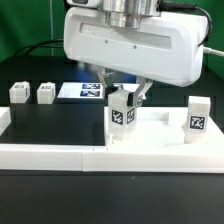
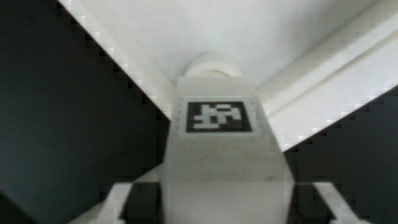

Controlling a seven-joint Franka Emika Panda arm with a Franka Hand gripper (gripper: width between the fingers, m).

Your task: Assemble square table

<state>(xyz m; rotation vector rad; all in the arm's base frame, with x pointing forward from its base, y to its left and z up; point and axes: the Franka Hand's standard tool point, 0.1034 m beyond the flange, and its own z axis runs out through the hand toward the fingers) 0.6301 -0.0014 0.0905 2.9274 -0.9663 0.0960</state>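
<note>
- Held leg: upright, tag toward the exterior camera, at the tabletop's corner on the exterior view's left; whether it sits in its hole cannot be told.
- Gripper: closed partway on this leg, one finger each side.
- Second leg: upright at the corner on the exterior view's right; third leg and fourth leg lie on the bench.
- Risk: a tilted or off-centre leg would probably jam at the hole; early release could topple it.
- Wrist view alone shows the held leg centred between the fingers; exterior view alone shows the other legs.
</note>
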